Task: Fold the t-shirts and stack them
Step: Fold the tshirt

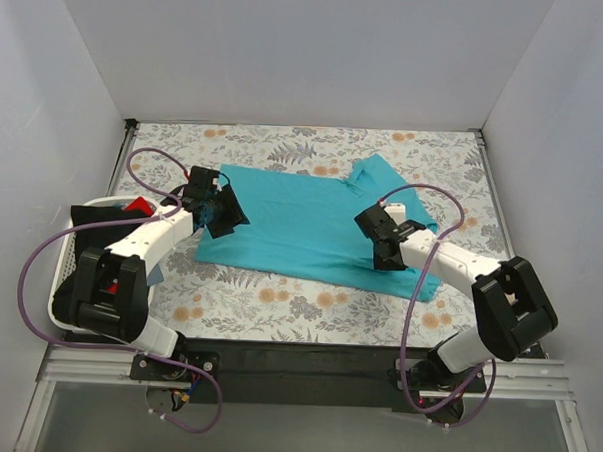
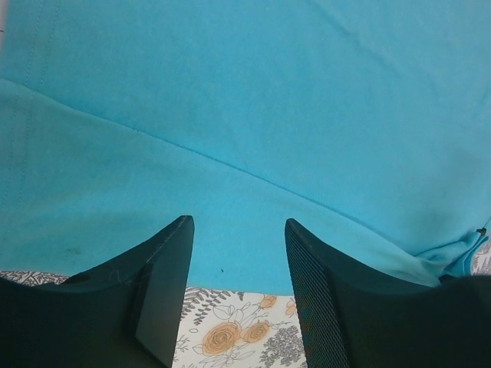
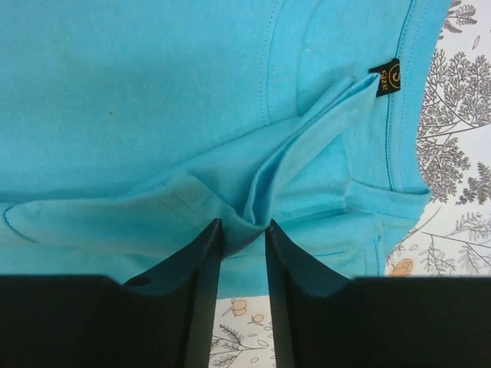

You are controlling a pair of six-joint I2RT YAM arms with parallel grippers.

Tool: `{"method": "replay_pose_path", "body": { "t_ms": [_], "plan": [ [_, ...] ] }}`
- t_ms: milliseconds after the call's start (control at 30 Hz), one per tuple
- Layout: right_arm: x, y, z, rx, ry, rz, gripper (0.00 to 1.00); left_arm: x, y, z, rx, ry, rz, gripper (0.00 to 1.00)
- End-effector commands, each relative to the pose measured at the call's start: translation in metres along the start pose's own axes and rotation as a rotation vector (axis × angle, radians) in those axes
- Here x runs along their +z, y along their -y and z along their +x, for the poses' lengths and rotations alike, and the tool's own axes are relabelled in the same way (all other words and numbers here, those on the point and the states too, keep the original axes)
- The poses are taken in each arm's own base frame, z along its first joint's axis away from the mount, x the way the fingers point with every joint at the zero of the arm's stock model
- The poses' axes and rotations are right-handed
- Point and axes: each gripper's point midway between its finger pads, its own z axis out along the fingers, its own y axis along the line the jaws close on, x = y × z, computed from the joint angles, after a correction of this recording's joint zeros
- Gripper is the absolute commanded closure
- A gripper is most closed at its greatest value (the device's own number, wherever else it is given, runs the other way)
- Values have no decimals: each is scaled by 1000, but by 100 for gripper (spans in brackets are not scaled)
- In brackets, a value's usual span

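Note:
A plain turquoise t-shirt (image 1: 302, 221) lies spread across the middle of the flower-patterned table, with its collar to the right. My left gripper (image 1: 220, 210) is open at the shirt's left edge. In the left wrist view (image 2: 238, 230) its jaws straddle the shirt's hem (image 2: 245, 115) with nothing between them. My right gripper (image 1: 378, 239) is over the shirt's right part. In the right wrist view (image 3: 244, 230) its jaws stand narrow and are opening around a raised fold of the turquoise shirt (image 3: 153, 100) near the collar label (image 3: 388, 77).
A white slatted basket (image 1: 65, 266) stands at the left table edge, beside the left arm. It holds a red shirt (image 1: 134, 205) and a black shirt (image 1: 86, 222). White walls enclose the table on three sides. Purple cables loop off both arms.

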Motion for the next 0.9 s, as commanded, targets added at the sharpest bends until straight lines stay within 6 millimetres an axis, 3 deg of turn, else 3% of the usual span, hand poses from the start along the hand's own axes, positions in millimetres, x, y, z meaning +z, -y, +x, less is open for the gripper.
{"method": "replay_pose_path", "body": {
  "t_ms": [0, 200, 433, 700, 867],
  "plan": [
    [-11, -6, -15, 120, 97, -76, 63, -3, 2, -1, 16, 7, 22, 50],
    [-24, -1, -25, 173, 168, -99, 49, -3, 3, -1, 16, 6, 25, 51],
    [-17, -5, -40, 146, 166, -75, 49, -2, 2, -1, 16, 7, 22, 51],
    [-13, -22, -75, 95, 218, -82, 50, -1, 0, 1, 17, 4, 17, 51],
    [-6, -28, -76, 83, 197, -86, 51, 0, 0, 1, 16, 2, 16, 51]
  ]
}}
